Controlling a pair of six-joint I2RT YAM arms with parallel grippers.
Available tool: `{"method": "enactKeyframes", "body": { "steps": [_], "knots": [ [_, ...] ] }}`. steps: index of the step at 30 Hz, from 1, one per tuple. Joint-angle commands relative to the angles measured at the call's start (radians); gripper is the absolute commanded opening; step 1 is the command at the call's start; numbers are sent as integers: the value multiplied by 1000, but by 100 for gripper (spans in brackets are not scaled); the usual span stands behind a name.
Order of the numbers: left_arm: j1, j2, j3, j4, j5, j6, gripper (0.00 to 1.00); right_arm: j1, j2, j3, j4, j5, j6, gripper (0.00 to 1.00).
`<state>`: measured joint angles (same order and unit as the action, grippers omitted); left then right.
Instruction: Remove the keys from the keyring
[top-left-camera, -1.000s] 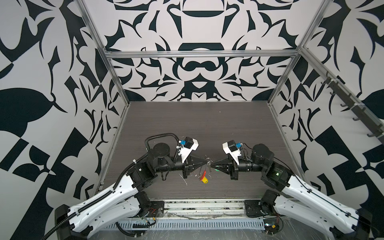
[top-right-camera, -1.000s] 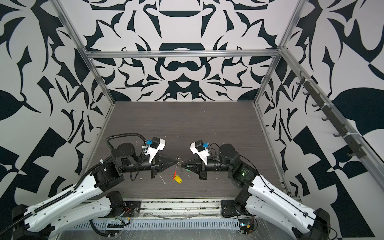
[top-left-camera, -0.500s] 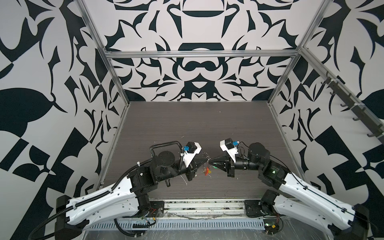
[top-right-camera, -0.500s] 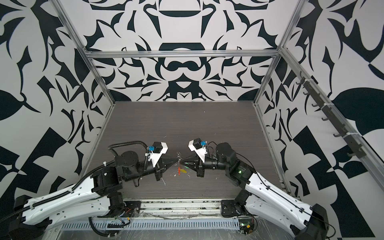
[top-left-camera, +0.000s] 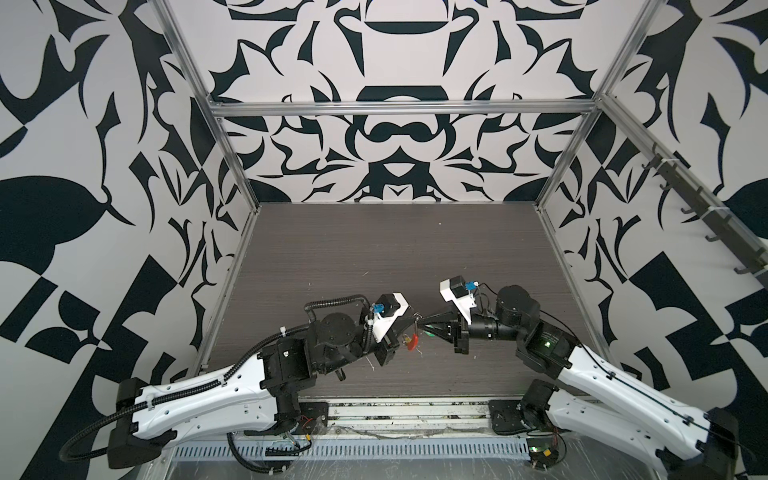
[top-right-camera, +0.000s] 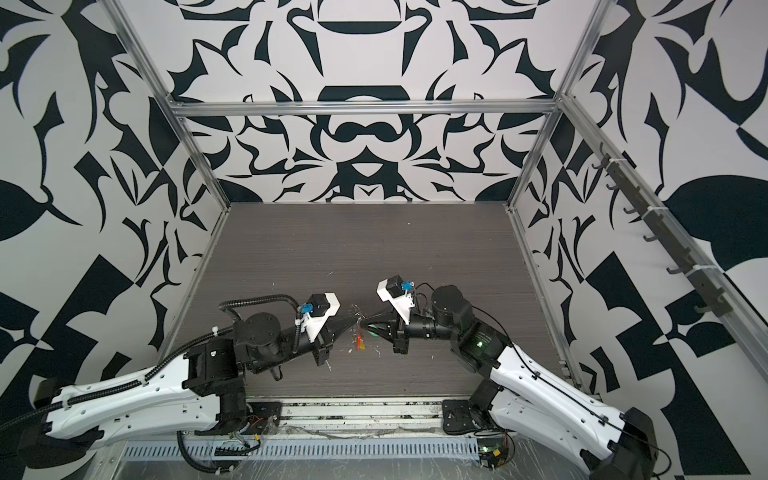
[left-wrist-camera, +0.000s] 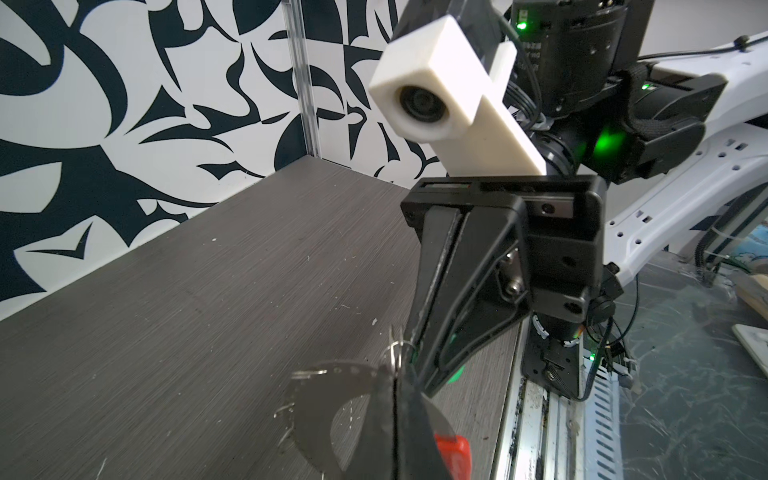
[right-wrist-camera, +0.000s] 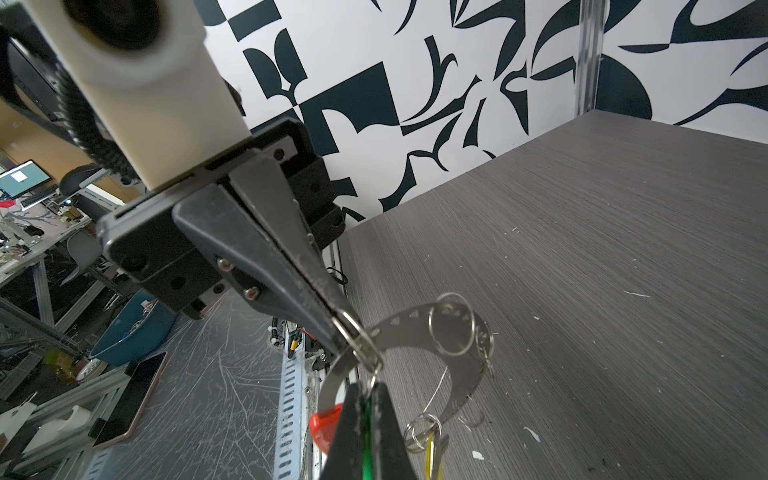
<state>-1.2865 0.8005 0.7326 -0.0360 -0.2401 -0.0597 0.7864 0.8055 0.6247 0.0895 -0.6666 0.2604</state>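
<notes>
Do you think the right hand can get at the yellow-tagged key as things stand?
Probably not yet: the right hand is shut on the green tag, and the yellow-tagged key hangs partly behind the keyring's red end.

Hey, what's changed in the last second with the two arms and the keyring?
The left arm swung its elbow in toward the middle and the right arm drew in slightly. The keyring tipped, so its red end hangs closer under the tips. Nothing was grabbed or released. Unchanged: left gripper shut on the keyring, right gripper shut on the green-tagged key, tips meeting above the table.
</notes>
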Motion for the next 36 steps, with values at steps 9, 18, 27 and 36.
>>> {"method": "enactKeyframes", "body": {
  "steps": [9, 18, 27, 36],
  "knots": [
    [-43, -9, 6, 54, -58, 44, 0, -6, -35, 8, -3, 58, 16, 0],
    [-52, -14, 2, 49, -73, 55, 0, -6, -68, 22, -33, 40, 20, 0],
    [-53, -14, 0, 35, -62, 58, 0, -6, -71, 81, -108, 26, -12, 0],
    [-53, -15, -1, 34, -50, 54, 0, -6, -51, 101, -143, 63, -15, 0]
  ]
}}
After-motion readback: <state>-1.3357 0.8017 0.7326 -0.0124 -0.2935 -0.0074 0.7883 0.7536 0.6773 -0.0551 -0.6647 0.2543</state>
